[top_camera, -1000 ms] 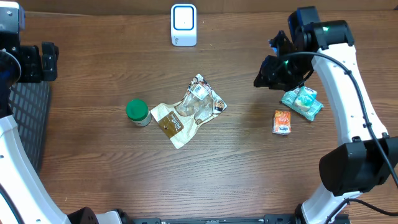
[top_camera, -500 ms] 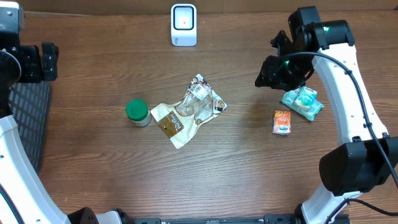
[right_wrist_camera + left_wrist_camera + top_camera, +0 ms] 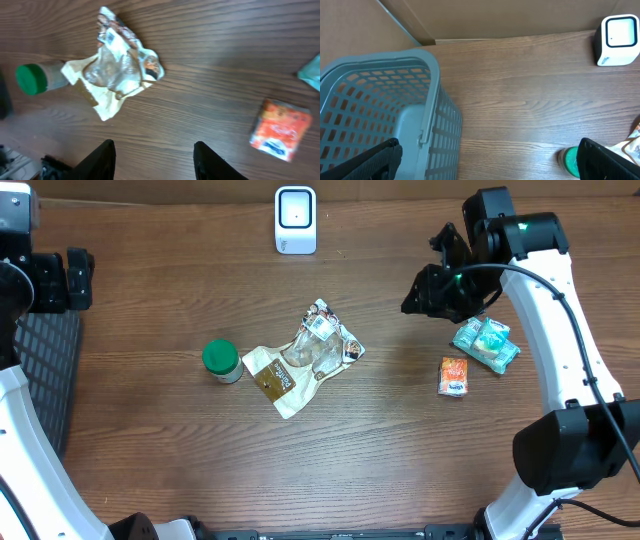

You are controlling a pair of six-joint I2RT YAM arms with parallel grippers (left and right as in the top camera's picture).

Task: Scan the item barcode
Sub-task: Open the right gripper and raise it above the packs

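Pouch [image 3: 305, 355], well left of the empty, widening right fingers [image 3: 422, 292] that just edged off the teal packet [image 3: 487, 343], looks the likely next pick; left fingers [image 3: 78, 278] gape idle.

The black two-finger left gripper [image 3: 485, 162] sits far left of the white box-shaped scanner [image 3: 295, 220], jaws spread wide and empty, while the black right gripper [image 3: 156, 160] hovers to that scanner's right, angled downward, jaws partly apart and empty.

bright, even light from above on the brown table [image 3: 180, 460], shadows short and soft. faint glare on the clear wrapper [image 3: 310, 355]. right wrist view motion-blurred, worst at right edge; left wrist view sharp.
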